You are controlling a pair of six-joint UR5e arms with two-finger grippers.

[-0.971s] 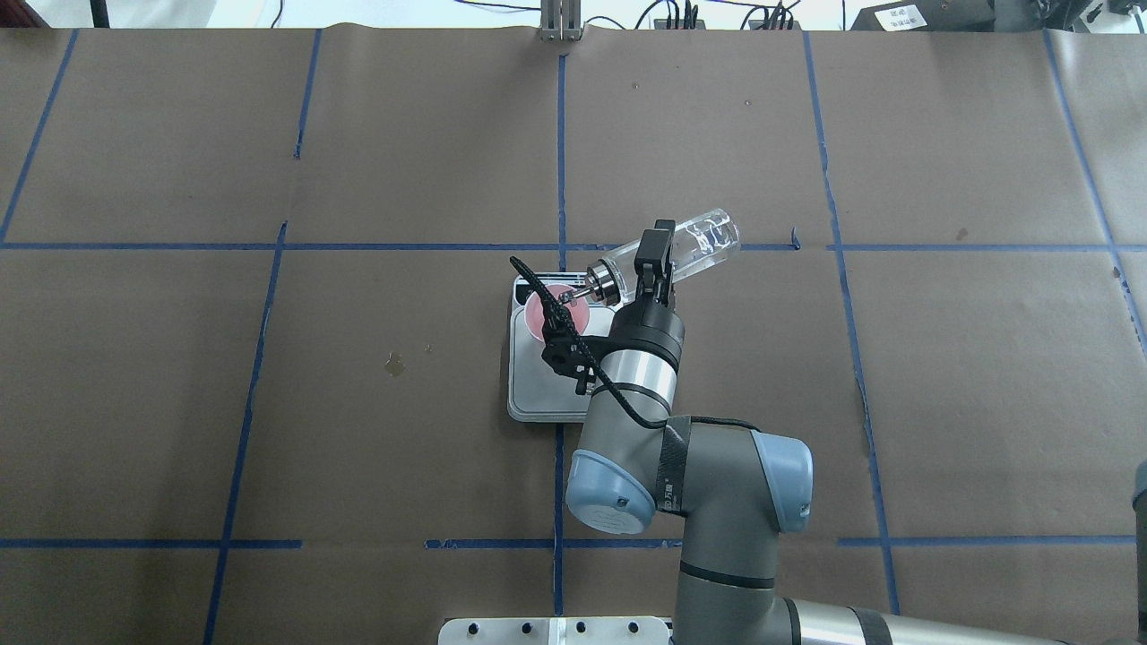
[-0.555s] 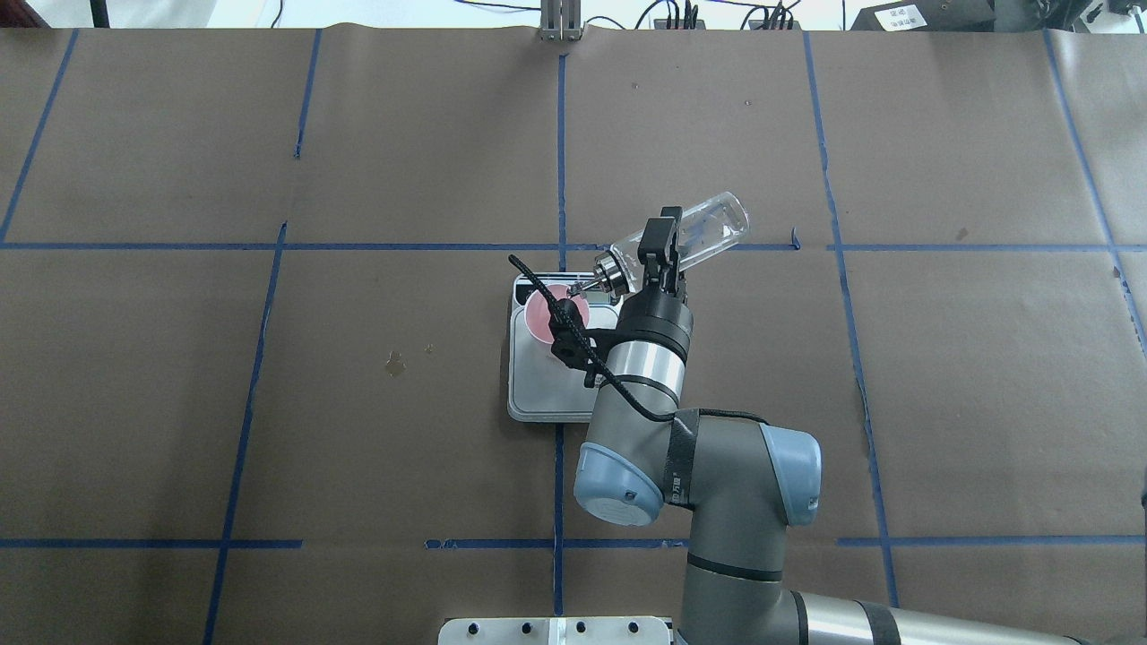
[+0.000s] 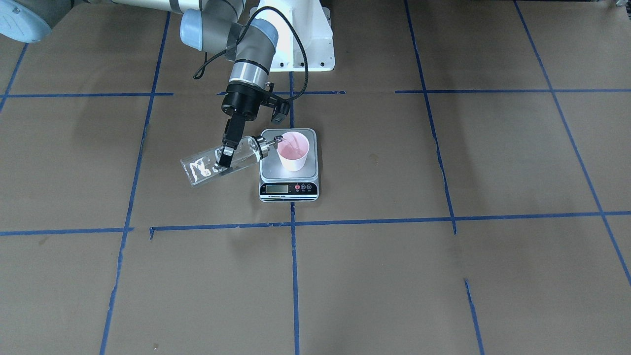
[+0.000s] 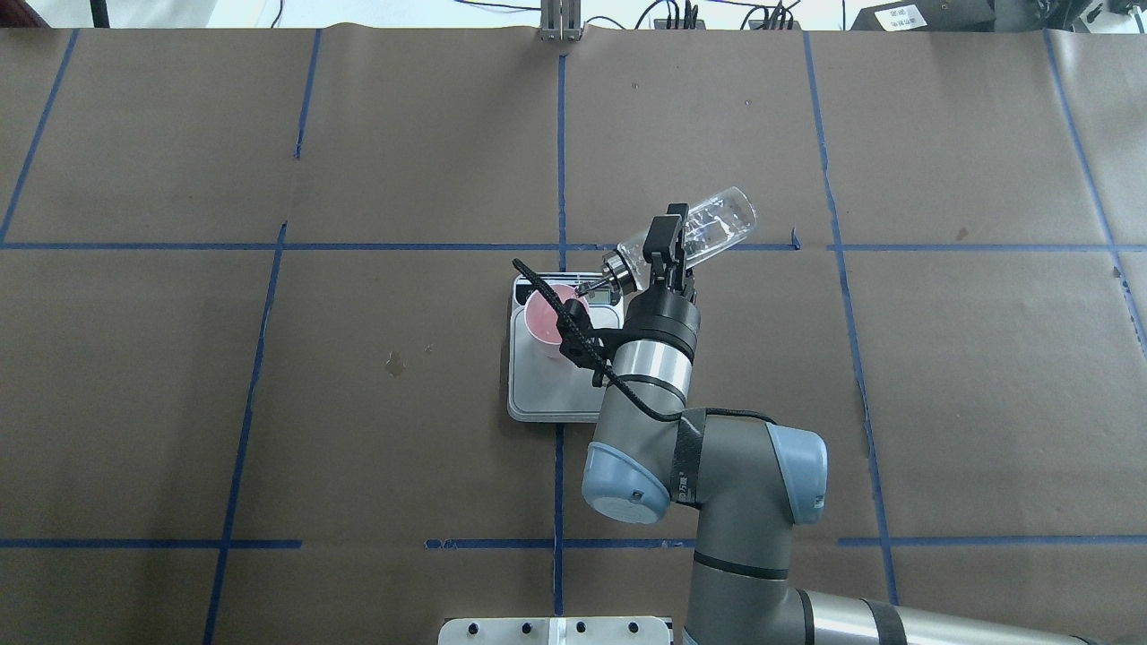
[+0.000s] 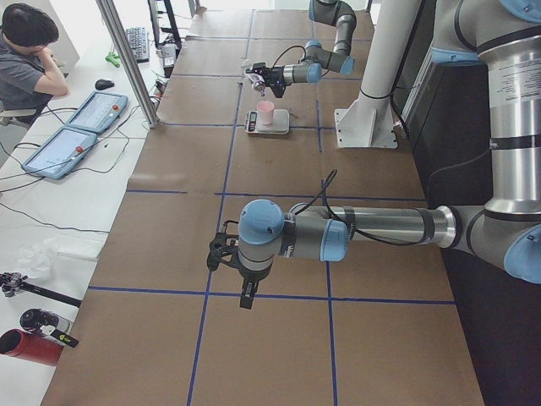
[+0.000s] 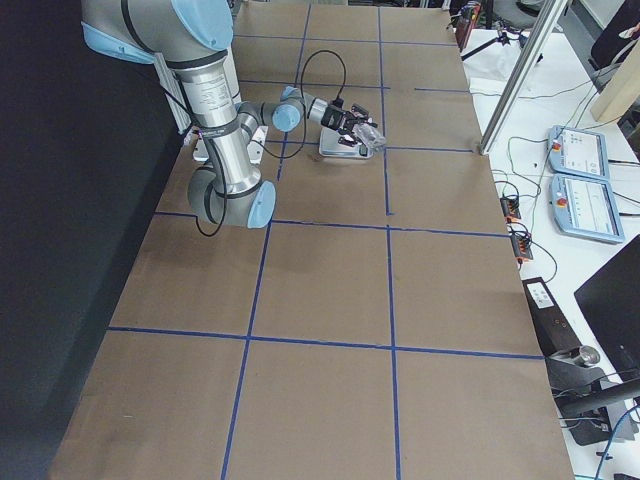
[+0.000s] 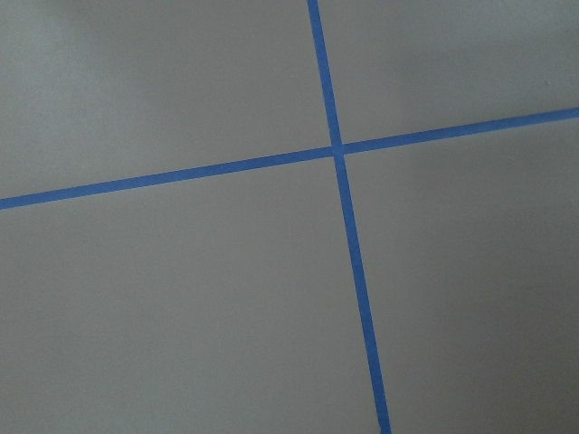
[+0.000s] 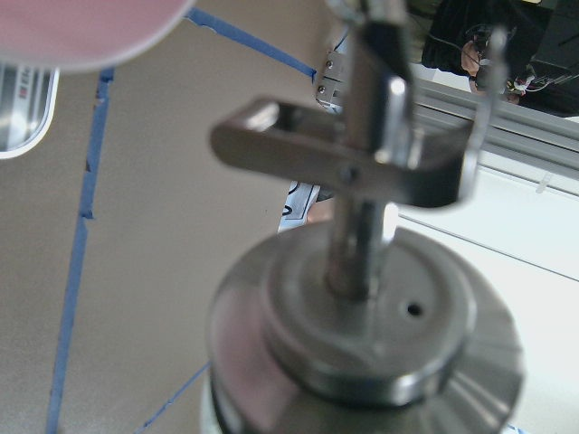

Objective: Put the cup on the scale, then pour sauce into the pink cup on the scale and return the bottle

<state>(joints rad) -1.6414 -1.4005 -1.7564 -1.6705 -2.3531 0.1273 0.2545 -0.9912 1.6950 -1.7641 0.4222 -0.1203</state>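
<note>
I had the right end effector (image 4: 669,236) clamped on the tilted bottle (image 4: 721,220), spout at the rim of the cup (image 4: 543,315), which sat on the scale (image 3: 289,188) on the desk (image 4: 269,403). Left end effector (image 5: 246,296): grip unclear.

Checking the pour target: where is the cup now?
In the front-facing view, the cup stands on the scale, mid-table, with the tilted bottle's spout at its rim on the view's left.

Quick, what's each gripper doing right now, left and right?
Left gripper: cannot tell; only a side view shows it.
Right gripper: closed on the bottle, tilted toward the cup.
</note>
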